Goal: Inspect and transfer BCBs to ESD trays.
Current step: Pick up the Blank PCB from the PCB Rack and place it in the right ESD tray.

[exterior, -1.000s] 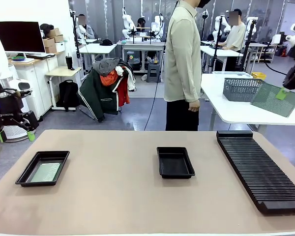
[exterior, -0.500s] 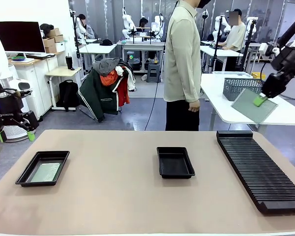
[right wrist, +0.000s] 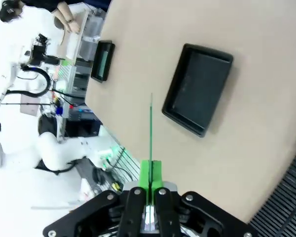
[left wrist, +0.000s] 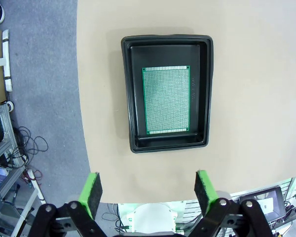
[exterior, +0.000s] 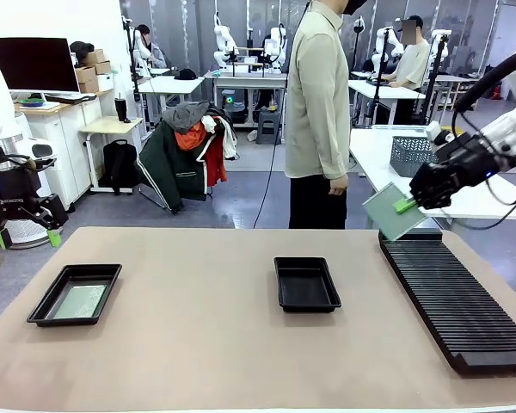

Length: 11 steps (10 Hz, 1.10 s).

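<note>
**Present state.** The right gripper (exterior: pixel 406 205) is closed, its fingers clamped on one edge of a BCB (exterior: pixel 385 213). This board is carried tilted in the air, well above the far end of the black slotted rack (exterior: pixel 456 301). In the right wrist view it is seen edge-on between the green pads (right wrist: pixel 156 170). The empty centre ESD tray (exterior: pixel 281 284) lies ahead on the table (exterior: pixel 198 353).

The left gripper (exterior: pixel 26 237) is held off the table's left end, its fingers spread wide and nothing held. A second BCB (left wrist: pixel 166 100) lies flat in the left ESD tray (left wrist: pixel 130 98).

**Hazards.**
- The board is gripped at one edge only. It could pivot or slip between the pads if the arm is swung quickly.
- The lower corner hangs well above the rack but could be struck against the rack's end during descent.
- The tray appears clearly larger than the board. With a misaligned approach, the board could be left propped on the flared rim.
- If the board is released from too high, it may bounce out.
</note>
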Each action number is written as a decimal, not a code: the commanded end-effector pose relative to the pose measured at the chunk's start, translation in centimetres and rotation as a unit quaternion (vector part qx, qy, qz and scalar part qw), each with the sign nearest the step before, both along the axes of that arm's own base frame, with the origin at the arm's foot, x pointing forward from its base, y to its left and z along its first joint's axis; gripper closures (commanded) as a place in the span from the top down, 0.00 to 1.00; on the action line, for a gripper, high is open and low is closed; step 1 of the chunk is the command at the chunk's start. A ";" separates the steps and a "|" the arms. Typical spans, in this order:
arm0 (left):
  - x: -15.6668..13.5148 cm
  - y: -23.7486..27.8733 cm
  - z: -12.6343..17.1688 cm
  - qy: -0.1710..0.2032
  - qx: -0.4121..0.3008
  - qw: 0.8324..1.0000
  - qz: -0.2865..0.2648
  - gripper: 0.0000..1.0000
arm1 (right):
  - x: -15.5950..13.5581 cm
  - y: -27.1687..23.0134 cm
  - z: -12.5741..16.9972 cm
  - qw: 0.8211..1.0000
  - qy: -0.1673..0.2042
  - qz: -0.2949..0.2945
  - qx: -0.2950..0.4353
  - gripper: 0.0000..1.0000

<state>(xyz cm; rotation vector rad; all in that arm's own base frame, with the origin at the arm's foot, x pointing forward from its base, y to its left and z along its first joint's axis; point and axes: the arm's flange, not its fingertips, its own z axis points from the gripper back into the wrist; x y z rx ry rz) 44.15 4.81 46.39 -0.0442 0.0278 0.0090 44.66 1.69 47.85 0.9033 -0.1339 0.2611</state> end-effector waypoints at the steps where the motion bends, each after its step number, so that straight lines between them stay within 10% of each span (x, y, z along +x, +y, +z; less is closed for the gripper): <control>1: 0.0 0.1 -0.1 -0.001 0.000 1.000 0.000 1.00 | -0.7 3.1 -2.7 0.998 0.005 -0.029 0.049 0.02; 11: 0.0 0.1 -0.1 -0.001 0.000 1.000 0.000 1.00 | -0.8 12.8 -15.8 0.984 0.036 -0.103 0.140 0.02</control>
